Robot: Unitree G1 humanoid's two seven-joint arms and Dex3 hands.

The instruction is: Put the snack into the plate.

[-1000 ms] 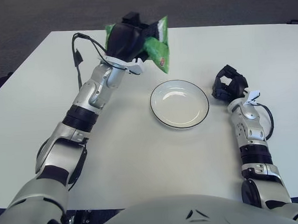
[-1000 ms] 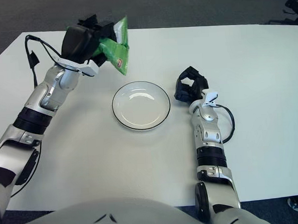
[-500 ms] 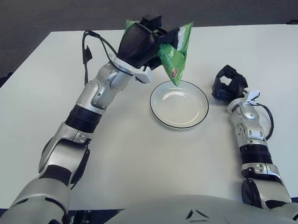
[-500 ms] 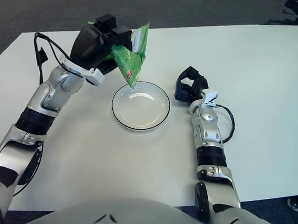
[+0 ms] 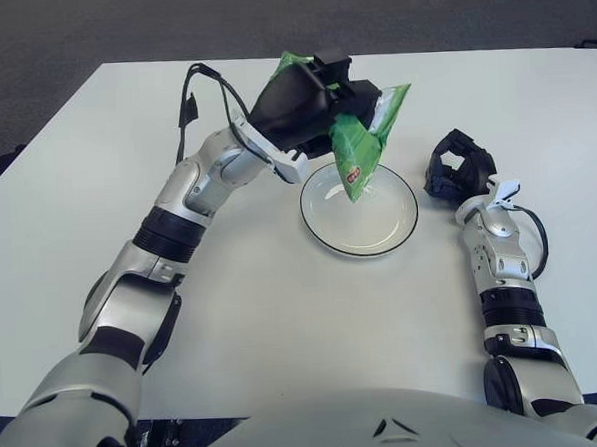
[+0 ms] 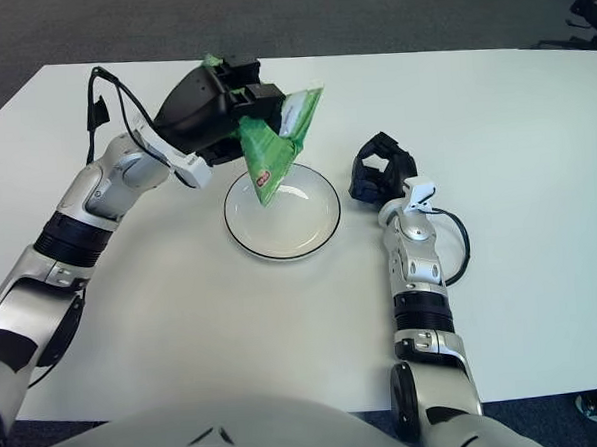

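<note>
A green snack bag (image 5: 365, 147) hangs from my left hand (image 5: 312, 98), whose fingers are shut around its middle. The bag's lower corner dangles over the middle of the white plate with a dark rim (image 5: 404, 228), still well above its surface. The same bag (image 6: 275, 150) and plate (image 6: 241, 233) show in the right eye view. My right hand (image 5: 457, 167) stays beside the plate's right edge, fingers curled and holding nothing.
The white table (image 5: 283, 314) carries everything, with dark carpet beyond its far edge. A black cable (image 5: 196, 89) loops off my left forearm. The plate sits between my two arms.
My left hand has carried the snack bag rightward and down, from the table's back left to a spot over the plate. The right hand has not moved.
</note>
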